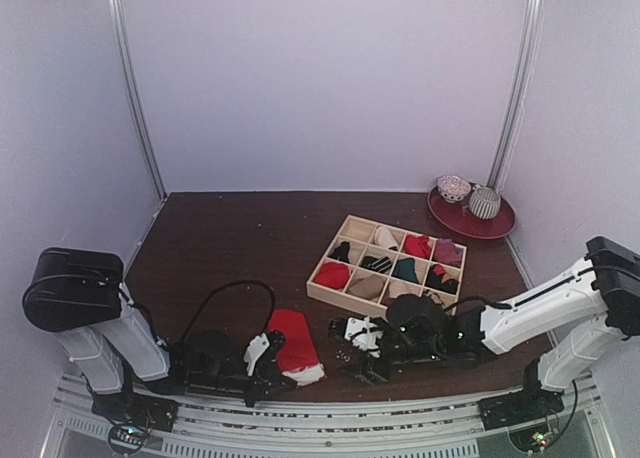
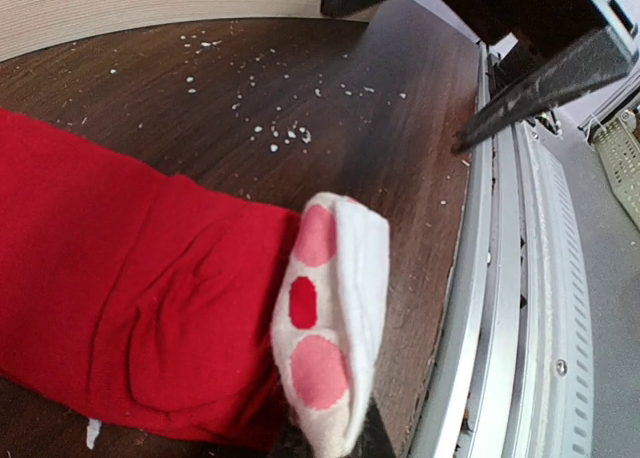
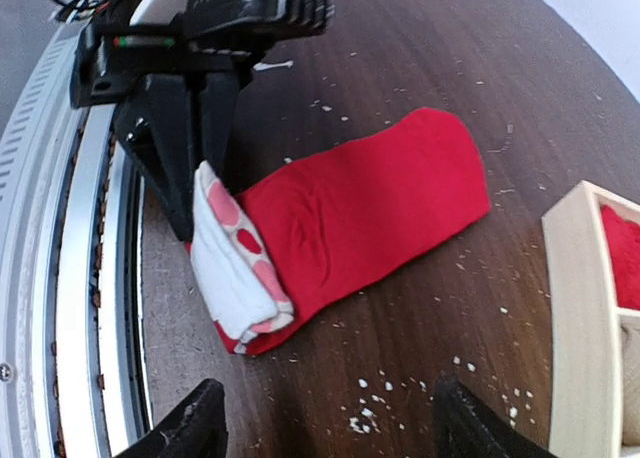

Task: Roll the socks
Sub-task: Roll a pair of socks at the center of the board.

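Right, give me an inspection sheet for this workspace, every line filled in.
Surface: dark wood table, strewn with white crumbs.
Job's things: red sock lying flat, its white pink-spotted cuff doubled over; no other loose sock seen.
Clutter: wooden divided tray holding bundled fabrics; red plate carrying two patterned round items.
Grippers: left pincer shut on the sock's cuff; right pincer open, holding nothing, short of the sock.
Cables: black cable looping up off the left arm.
Surroundings: pale walls, metal uprights, metal rail at the near edge.
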### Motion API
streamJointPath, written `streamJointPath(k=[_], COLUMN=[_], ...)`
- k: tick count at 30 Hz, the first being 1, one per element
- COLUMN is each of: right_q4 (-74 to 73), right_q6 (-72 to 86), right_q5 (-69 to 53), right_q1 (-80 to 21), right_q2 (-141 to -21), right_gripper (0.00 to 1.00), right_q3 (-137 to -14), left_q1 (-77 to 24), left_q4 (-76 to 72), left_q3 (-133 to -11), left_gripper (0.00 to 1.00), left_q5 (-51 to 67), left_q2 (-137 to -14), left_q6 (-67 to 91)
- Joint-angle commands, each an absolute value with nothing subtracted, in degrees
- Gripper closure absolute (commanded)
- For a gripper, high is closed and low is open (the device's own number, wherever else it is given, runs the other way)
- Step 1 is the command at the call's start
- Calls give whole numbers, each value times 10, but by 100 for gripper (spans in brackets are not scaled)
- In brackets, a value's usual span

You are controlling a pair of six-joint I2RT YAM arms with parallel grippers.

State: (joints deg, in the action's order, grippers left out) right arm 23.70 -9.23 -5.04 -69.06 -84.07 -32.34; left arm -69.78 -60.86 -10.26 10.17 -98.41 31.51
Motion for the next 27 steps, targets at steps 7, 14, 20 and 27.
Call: streamJointPath(k=[7,14,20,27], right_q4=[258,236,219,165], right_q6=[-206,-245,-263,-263], right_q5=[-133,-124,-101,-71], right_q1=[-728,-740,-739,-739], right_q2=[-953,-995,-1024,-1069], right_gripper=[34,41,47,68], right_q3=[-397,-423,-444,-481], left_q1=[-693,-693,-693,-693], left_q4=[-519,-521,-522,-529], left_q3=[-88,-91,-91,-91], left_gripper=[100,100,100,100], left_q5=[115,121,127,140], left_q2=[-1002,-1006,-1005,-1005], left_q6=[320,318,317,306])
